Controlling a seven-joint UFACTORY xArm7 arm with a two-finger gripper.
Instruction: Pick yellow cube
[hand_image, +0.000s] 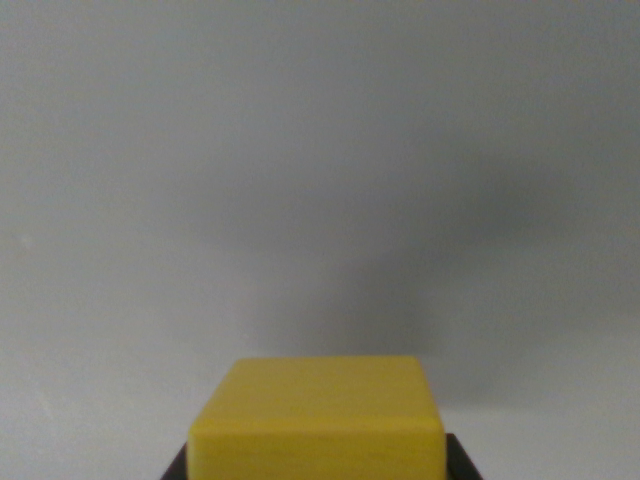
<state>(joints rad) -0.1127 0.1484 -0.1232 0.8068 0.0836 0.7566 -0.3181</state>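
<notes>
Gripper fingers flank yellow cube at frame bottom, closed on it; looks like lift step, cube already gripped and held up off the desk.

One yellow cube shows, at the bottom edge of the wrist view. Two dark corners, one at each lower side of it, cannot be identified. One plain grey desk fills everything else.
</notes>
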